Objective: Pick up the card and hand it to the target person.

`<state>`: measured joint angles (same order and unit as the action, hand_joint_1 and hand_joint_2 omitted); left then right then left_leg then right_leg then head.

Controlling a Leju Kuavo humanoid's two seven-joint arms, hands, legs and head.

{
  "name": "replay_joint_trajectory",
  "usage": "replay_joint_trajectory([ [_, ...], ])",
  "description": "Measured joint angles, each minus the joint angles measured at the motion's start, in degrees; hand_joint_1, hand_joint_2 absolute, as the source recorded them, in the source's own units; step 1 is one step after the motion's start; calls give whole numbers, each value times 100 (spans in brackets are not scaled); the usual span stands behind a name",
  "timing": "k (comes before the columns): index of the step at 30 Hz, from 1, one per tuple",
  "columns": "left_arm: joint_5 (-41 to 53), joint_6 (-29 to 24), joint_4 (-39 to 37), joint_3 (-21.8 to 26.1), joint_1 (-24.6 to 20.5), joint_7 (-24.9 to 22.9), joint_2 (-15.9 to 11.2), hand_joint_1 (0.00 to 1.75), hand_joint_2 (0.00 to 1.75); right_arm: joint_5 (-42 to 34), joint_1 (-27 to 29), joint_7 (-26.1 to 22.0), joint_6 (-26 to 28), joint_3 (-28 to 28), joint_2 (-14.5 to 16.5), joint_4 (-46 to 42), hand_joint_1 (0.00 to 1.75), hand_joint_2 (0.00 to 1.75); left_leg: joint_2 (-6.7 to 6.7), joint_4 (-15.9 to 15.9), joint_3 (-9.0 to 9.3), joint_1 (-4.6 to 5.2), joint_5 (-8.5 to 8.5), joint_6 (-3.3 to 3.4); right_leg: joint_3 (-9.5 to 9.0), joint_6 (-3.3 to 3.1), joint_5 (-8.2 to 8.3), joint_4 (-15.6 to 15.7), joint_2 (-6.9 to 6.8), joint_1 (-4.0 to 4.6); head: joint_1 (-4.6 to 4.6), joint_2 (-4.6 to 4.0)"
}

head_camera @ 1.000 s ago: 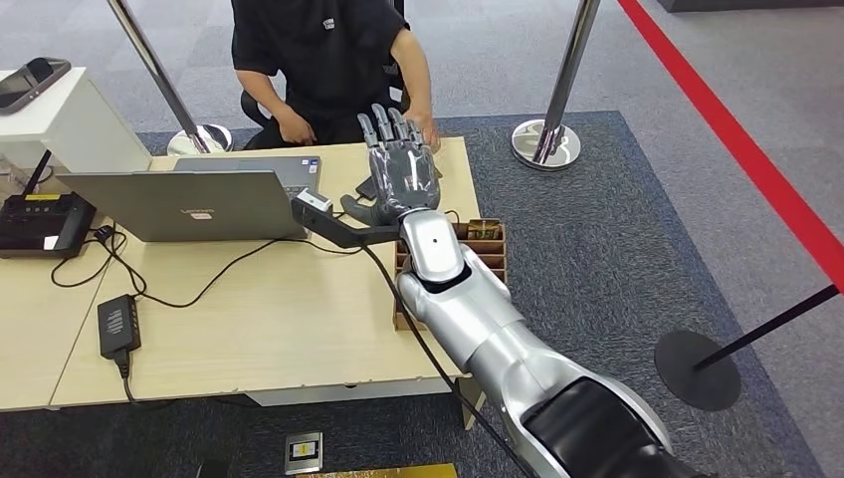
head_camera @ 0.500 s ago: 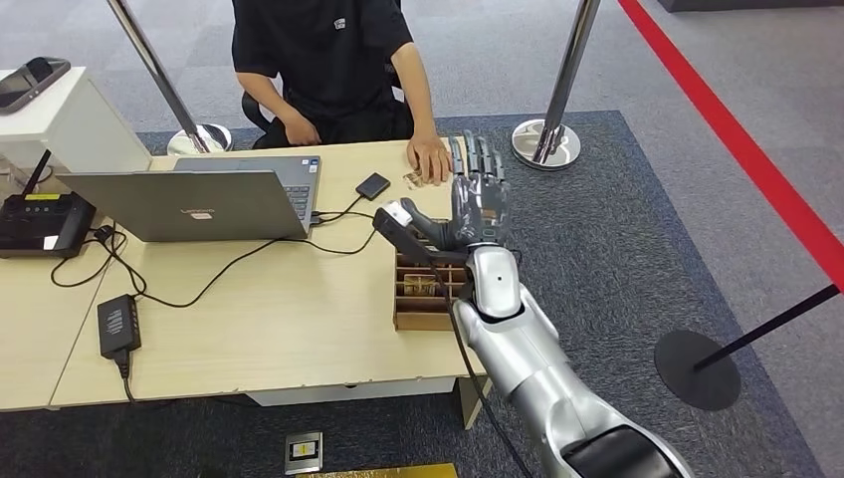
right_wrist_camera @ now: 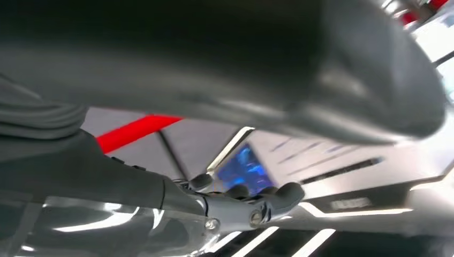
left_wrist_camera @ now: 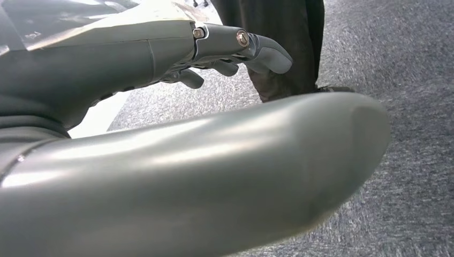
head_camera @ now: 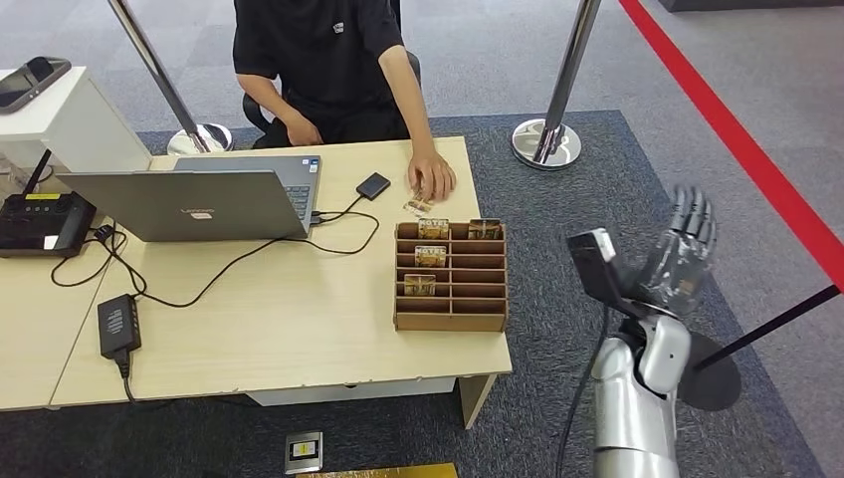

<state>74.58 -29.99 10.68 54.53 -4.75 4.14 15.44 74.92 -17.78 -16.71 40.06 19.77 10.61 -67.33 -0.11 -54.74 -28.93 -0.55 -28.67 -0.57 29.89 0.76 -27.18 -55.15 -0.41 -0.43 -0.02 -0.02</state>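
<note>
A pale wooden counter [head_camera: 289,329] stands on dark grey carpet [head_camera: 587,169]. Chrome posts [head_camera: 569,70] rise behind it, and a red barrier belt [head_camera: 737,139] runs alongside.

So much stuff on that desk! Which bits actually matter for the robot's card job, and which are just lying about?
Part of the job:
card under the person's hand
wooden card rack
right hand, holding nothing

Just lying about:
laptop
power adapter
small black box
black device
stanchion posts
</note>
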Motion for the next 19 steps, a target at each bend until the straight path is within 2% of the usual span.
replay_joint_trajectory([
  [5, 4, -31, -1, 4, -7, -28, 5, 0, 0, -1037, -29, -1183, 0, 2069, 262, 51, 0, 0, 1, 0, 1, 0, 0, 0, -1, 0, 0, 0, 0, 0, 0, 0],
  [9, 28, -34, -1, 4, -21, -27, 15, 0, 0, -1095, -170, -1576, -1, 3485, 250, 534, 0, 0, 0, 0, 2, 0, 0, 0, -2, 1, -1, 1, 0, 1, 1, 0],
  [12, 37, -34, -1, 4, -26, -15, 24, 0, 0, -1132, -227, -1505, -2, 4451, 117, 1134, 0, 0, 0, 0, 3, 0, -1, 1, -2, 2, -1, 2, 0, 1, 1, 0],
  [15, 42, -34, -1, 6, -43, 4, 32, 0, 0, -1384, -224, -1182, -2, 5342, -141, 2041, 0, 0, 2, 1, 3, 0, -3, 2, -3, 6, -4, 3, 0, 0, 1, 0],
  [19, 25, -34, -1, 9, -76, 6, 32, 0, 0, -1408, -104, -667, -2, 6053, -349, 2914, 0, 0, 5, 1, 4, 0, -4, 2, -2, 6, -5, 2, 1, 1, 0, 0],
])
